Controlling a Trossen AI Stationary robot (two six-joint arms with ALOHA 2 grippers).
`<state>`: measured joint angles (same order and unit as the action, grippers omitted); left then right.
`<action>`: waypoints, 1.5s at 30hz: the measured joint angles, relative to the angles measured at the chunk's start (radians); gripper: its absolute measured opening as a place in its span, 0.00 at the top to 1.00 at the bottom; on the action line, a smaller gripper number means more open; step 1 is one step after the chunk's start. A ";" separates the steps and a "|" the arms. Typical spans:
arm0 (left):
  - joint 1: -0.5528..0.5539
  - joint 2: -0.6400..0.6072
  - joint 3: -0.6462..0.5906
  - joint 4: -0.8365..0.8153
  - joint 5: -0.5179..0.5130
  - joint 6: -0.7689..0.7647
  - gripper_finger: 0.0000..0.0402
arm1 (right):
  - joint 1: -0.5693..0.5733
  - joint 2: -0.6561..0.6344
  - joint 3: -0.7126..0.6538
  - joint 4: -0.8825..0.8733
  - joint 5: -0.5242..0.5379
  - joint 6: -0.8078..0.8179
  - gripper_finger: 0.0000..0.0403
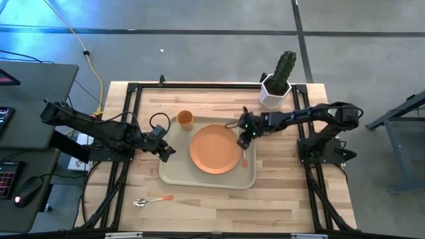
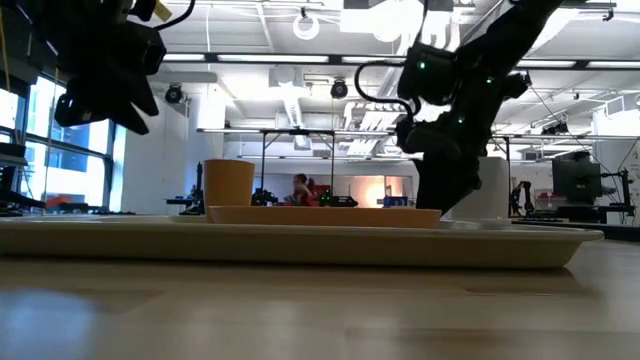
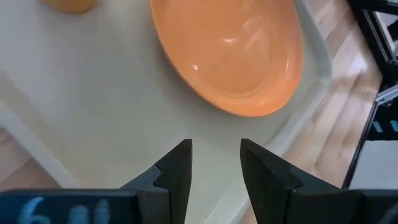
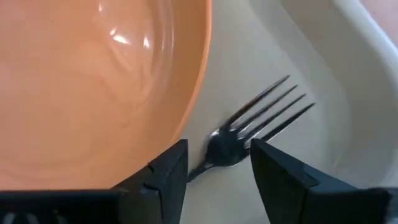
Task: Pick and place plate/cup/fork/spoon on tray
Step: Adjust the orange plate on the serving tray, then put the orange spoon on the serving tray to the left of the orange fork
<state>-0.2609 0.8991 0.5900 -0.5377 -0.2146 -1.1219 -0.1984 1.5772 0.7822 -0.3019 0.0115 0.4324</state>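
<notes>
Apart from a blurred 6 on the left gripper, no text, label, brand, number or sign can be read anywhere in these views. The tray (image 1: 174, 174), plate (image 1: 214, 149), cup (image 1: 184, 119), fork (image 4: 261, 121) and spoon (image 1: 151, 200) are all plain and unmarked. Pale bluish blurs along the near edge of the left wrist view, on the gripper body, look like a 6 followed by a couple of short strokes. A keyboard (image 1: 5, 119) on the dark desk left of the table is too small for its keys to be read, and no sign in the room behind the table is legible.
</notes>
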 joint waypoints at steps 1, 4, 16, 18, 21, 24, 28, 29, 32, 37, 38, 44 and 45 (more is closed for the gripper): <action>-0.001 -0.002 0.000 0.002 0.000 0.000 0.69 | 0.019 0.000 0.000 0.001 0.022 0.017 0.59; -0.002 -0.006 0.000 -0.005 0.001 0.008 0.69 | 0.058 0.000 0.000 0.024 0.049 0.046 0.59; -0.056 -0.133 0.000 -0.141 0.132 0.025 0.69 | 0.090 0.000 0.000 0.075 0.056 0.199 0.59; -0.112 -0.146 0.000 -0.172 0.134 0.014 0.69 | 0.094 -0.002 0.000 0.074 0.054 0.227 0.59; -0.222 -0.143 -0.020 -0.178 0.137 0.008 0.69 | 0.112 -0.023 0.003 0.077 0.065 0.274 0.59; -0.347 -0.122 -0.056 -0.164 0.143 0.013 0.69 | 0.142 -0.057 0.020 0.068 0.122 0.304 0.59; -0.475 -0.089 -0.079 -0.156 0.140 -0.006 0.69 | 0.183 -0.096 0.070 0.075 0.207 0.303 0.59; -0.499 -0.081 -0.087 -0.140 0.139 -0.020 0.69 | 0.191 -0.099 0.086 0.074 0.223 0.297 0.59; -0.565 -0.050 -0.116 -0.047 0.128 -0.056 0.69 | 0.213 -0.102 0.137 0.075 0.251 0.263 0.59; -0.645 0.051 -0.136 0.119 0.116 -0.035 0.69 | 0.241 -0.103 0.195 0.075 0.310 0.241 0.59; -0.660 0.080 -0.136 0.142 0.114 -0.025 0.69 | 0.247 -0.103 0.202 0.075 0.317 0.241 0.59; -0.758 0.275 -0.136 0.250 0.081 0.006 0.69 | 0.285 -0.103 0.212 0.083 0.322 0.241 0.59; -0.770 0.310 -0.136 0.282 0.079 0.006 0.69 | 0.295 -0.103 0.212 0.084 0.322 0.240 0.59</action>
<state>-1.0314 1.2095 0.4538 -0.2554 -0.1357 -1.1159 0.0963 1.4746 0.9947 -0.2179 0.3340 0.6729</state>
